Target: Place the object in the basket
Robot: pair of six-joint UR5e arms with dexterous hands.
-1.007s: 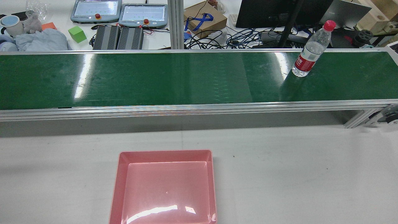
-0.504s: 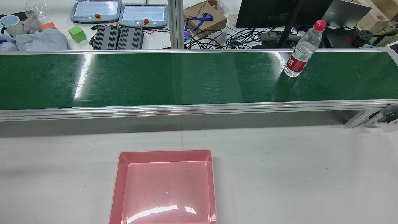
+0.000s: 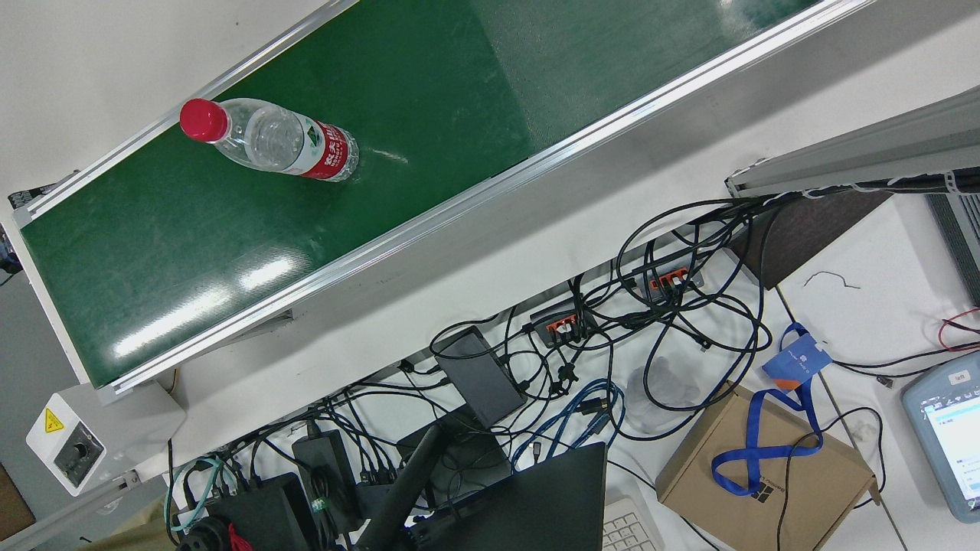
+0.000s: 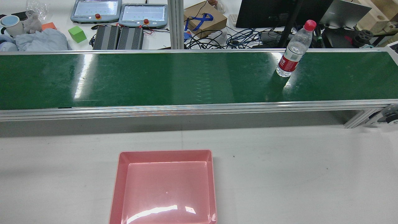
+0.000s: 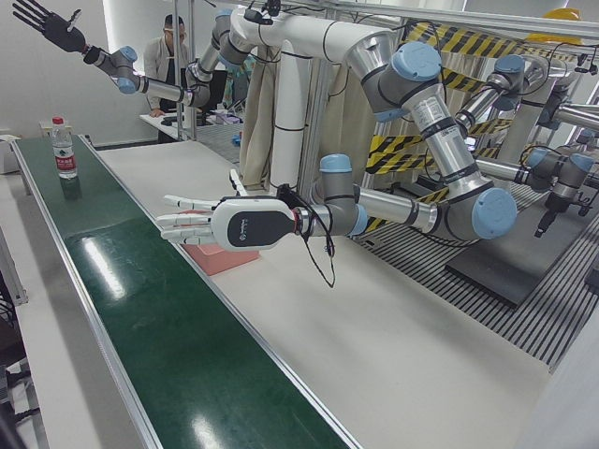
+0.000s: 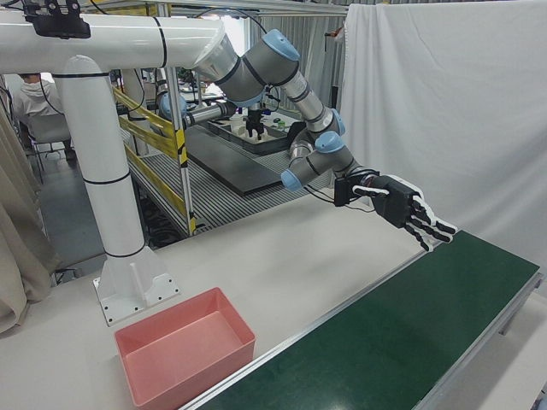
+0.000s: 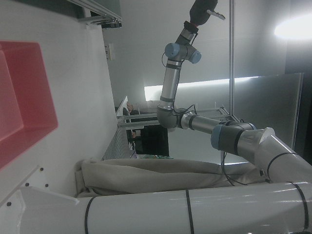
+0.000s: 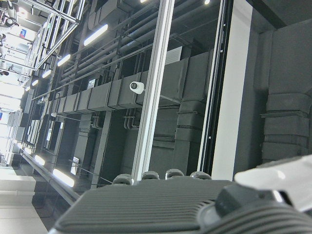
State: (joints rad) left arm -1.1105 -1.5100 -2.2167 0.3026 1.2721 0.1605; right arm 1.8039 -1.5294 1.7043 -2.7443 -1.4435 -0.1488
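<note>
A clear water bottle (image 4: 291, 56) with a red cap and red label stands upright on the green conveyor belt (image 4: 155, 77), toward its right end; it also shows as bottle (image 3: 283, 147) and bottle (image 5: 64, 150). The empty pink basket (image 4: 164, 153) sits on the white table in front of the belt. My left hand (image 5: 229, 224) hovers open beside the basket (image 5: 220, 258), fingers spread toward the belt; it shows again as left hand (image 6: 402, 212). My right hand (image 5: 47, 23) is raised high above the bottle's end, open and holding nothing.
Beyond the belt lie tangled cables (image 3: 612, 329), a cardboard box (image 3: 766, 467), a monitor (image 4: 279, 12) and two teach pendants (image 4: 96, 11). A white pedestal (image 6: 102, 196) stands behind the basket. A person (image 5: 173, 51) stands far back.
The bottle has travelled left along the belt in the rear view, staying upright. The basket has not moved.
</note>
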